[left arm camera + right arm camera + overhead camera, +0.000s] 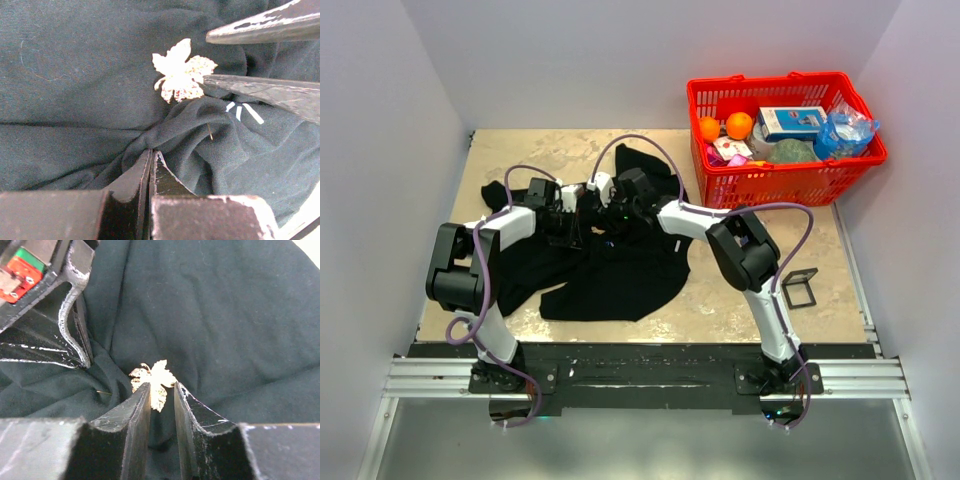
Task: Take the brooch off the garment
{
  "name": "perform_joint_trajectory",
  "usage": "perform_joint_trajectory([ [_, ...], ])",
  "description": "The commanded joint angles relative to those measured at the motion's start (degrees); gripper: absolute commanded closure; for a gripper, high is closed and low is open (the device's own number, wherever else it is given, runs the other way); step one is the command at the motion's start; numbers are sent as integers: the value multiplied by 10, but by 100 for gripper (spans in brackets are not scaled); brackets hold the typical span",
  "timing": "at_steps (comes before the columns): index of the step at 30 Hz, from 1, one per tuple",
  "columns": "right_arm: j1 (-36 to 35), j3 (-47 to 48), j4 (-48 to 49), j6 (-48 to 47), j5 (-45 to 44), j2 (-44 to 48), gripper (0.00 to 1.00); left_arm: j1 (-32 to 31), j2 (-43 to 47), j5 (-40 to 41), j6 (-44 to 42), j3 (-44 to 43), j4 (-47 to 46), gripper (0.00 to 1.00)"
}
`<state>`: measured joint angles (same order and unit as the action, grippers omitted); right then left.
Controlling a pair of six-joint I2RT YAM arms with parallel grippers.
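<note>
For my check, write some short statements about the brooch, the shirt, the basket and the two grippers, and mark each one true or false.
1. The brooch is leaf-shaped and sits on the garment. True.
2. The left gripper is wide open over bare table. False: it is shut, pinching a fold of the garment.
3. The right gripper has its jaws apart at the brooch. True.
4. The garment is white. False: it is black.
5. The red basket holds two oranges. True.
</note>
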<state>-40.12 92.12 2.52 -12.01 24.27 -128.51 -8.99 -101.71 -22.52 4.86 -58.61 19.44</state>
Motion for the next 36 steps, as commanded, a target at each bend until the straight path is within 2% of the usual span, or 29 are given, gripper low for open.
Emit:
perform_joint_trajectory([
  [1,-1,21,16,12,25,-2,72,10,-10,24,-21,-4,25,100],
  [15,-3,32,37,27,4,-28,72,12,-15,13,-24,-11,31,100],
  [20,-7,53,15,30,-25,-39,72,12,-16,12,-26,-18,37,100],
  [27,-8,60,-5,20,-63,-41,85,13,-12,10,-26,-19,36,100],
  [28,-6,63,-4,20,-63,-39,91,13,-13,8,-26,-19,34,100],
  [31,-2,87,-3,22,-77,-26,99,13,-11,6,-26,-21,36,100],
  [36,-3,122,14,-6,-84,-3,100,16,-7,-31,-29,-36,42,100],
])
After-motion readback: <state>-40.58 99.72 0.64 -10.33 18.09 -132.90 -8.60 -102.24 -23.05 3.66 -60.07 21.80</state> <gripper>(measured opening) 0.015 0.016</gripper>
